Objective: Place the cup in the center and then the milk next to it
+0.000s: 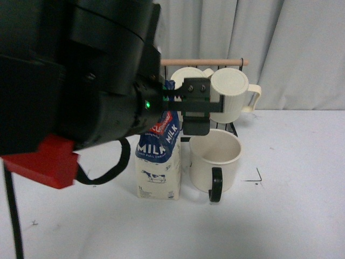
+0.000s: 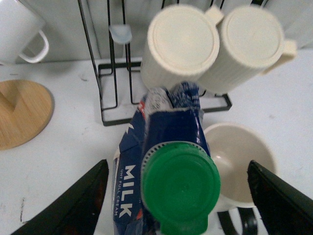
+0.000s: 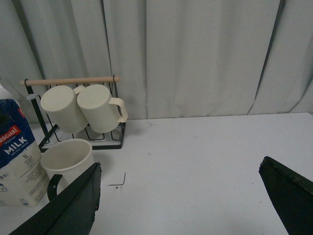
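Observation:
The milk (image 1: 158,162) stands upright on the white table, its blue top half hidden by my left arm. The cup (image 1: 214,155) stands right beside it, black handle toward the front. My left gripper (image 1: 195,108) hovers over the milk's top. In the left wrist view the green cap (image 2: 181,183) lies between my open left gripper (image 2: 177,164), whose fingers (image 2: 73,205) stand wide apart and clear of the carton; the cup (image 2: 239,154) shows beside it. My right gripper (image 3: 181,164) is open and empty over bare table, with the milk (image 3: 17,156) and the cup (image 3: 68,156) off to one side.
A black wire rack (image 1: 232,127) with a wooden rod holds two ribbed cream mugs (image 1: 232,94) just behind the milk and cup. A small white mug (image 2: 17,29) and the round wooden base of a mug tree sit further off. A pen corner mark (image 1: 256,177) is on the table.

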Tool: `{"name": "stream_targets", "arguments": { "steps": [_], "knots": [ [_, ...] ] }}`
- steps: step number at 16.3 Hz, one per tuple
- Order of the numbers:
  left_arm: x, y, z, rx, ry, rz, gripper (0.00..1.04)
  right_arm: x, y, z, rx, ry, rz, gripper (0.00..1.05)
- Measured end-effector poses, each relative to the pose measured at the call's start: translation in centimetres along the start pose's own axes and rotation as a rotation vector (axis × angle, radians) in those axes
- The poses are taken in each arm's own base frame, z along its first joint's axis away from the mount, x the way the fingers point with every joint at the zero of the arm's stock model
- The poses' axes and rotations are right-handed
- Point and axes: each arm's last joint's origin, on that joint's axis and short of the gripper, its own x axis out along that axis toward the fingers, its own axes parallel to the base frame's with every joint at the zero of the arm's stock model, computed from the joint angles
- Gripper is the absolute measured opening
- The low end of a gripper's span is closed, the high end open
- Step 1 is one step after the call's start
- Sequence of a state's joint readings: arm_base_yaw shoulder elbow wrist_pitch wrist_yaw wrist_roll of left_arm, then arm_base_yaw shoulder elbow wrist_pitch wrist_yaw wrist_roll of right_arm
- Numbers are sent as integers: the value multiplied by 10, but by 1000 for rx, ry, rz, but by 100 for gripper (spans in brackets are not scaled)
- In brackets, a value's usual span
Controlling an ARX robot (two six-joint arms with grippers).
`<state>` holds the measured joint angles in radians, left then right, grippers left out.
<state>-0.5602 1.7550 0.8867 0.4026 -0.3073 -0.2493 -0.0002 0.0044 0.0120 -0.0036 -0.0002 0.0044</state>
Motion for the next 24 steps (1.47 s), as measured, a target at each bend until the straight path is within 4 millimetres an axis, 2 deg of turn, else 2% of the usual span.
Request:
{"name": "stream_targets", "arguments": {
  "steps": [1, 2, 3, 5, 6, 8, 10, 11, 12, 15, 16, 21, 24],
  "knots": [
    [-14, 5, 8, -48, -42, -22, 94, 0, 0, 0, 0, 0, 0, 98],
    [-34, 13, 17, -99, -84, -56, 99, 0, 0, 0, 0, 0, 0, 98],
    [-54, 22, 21, -136, -117, -85, 98, 0, 0, 0, 0, 0, 0, 98],
    [-87, 41, 17, -154, -123, -99, 98, 0, 0, 0, 0, 0, 0, 98],
    [-96, 48, 14, -150, -120, -98, 98, 0, 0, 0, 0, 0, 0, 98],
    [-106, 56, 10, -131, -230, -57, 93, 0, 0, 0, 0, 0, 0, 98],
    [-125, 77, 5, -91, -385, 71, 81, 0, 0, 0, 0, 0, 0, 98],
    [-140, 97, -2, -53, -425, 140, 72, 0, 0, 0, 0, 0, 0, 98],
    [-157, 117, -13, -27, -464, 218, 57, 0, 0, 0, 0, 0, 0, 98],
    [-165, 125, -35, 27, -435, 184, 28, 0, 0, 0, 0, 0, 0, 98],
    [-180, 136, -54, 31, -448, 195, 2, 0, 0, 0, 0, 0, 0, 98],
    [-183, 138, -62, 32, -439, 193, 2, 0, 0, 0, 0, 0, 0, 98],
    [-192, 150, -69, 27, -448, 214, 2, 0, 0, 0, 0, 0, 0, 98]
  ]
}}
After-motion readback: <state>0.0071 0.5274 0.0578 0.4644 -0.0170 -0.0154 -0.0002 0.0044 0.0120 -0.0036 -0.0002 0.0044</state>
